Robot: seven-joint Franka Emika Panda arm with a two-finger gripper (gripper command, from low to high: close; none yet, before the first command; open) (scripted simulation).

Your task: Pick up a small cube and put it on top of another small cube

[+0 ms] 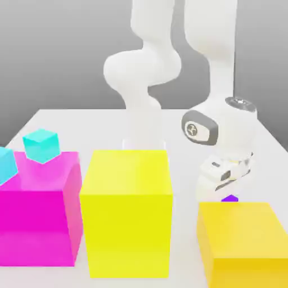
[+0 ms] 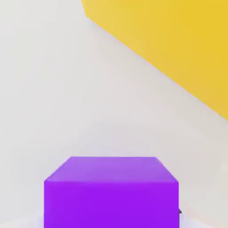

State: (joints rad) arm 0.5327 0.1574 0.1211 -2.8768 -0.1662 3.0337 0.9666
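Blocks first, nearest the exterior view. Amber block (image 1: 242,230) at five o'clock, partly cut off by the frame. Tall yellow block (image 1: 128,214) at six, whole front face showing. Magenta block (image 1: 39,216) at eight, also running out of frame.

Two small cyan cubes go with the magenta block: one cyan cube (image 1: 5,166) at nine, cropped by the frame; the other cyan cube (image 1: 41,145) between nine and ten, resting on the block's top, toward its far side.

Purple cube (image 1: 230,198) at about four, just beyond the amber block. From outside, only a sliver of it clears that block's far edge. The hand view gives far more: a broad front face and the top face, square to the camera, with the amber block near it and a strip of pale tabletop between the two. Whether the cube has left the table I cannot tell from either view.

Claw (image 1: 227,197) at four, pointing down, its tips hidden from outside by the amber block. Closed on the purple cube.

Farther back, the white arm (image 1: 143,70) rises toward twelve from the pale table (image 1: 73,126), grey backdrop (image 1: 53,50) behind.
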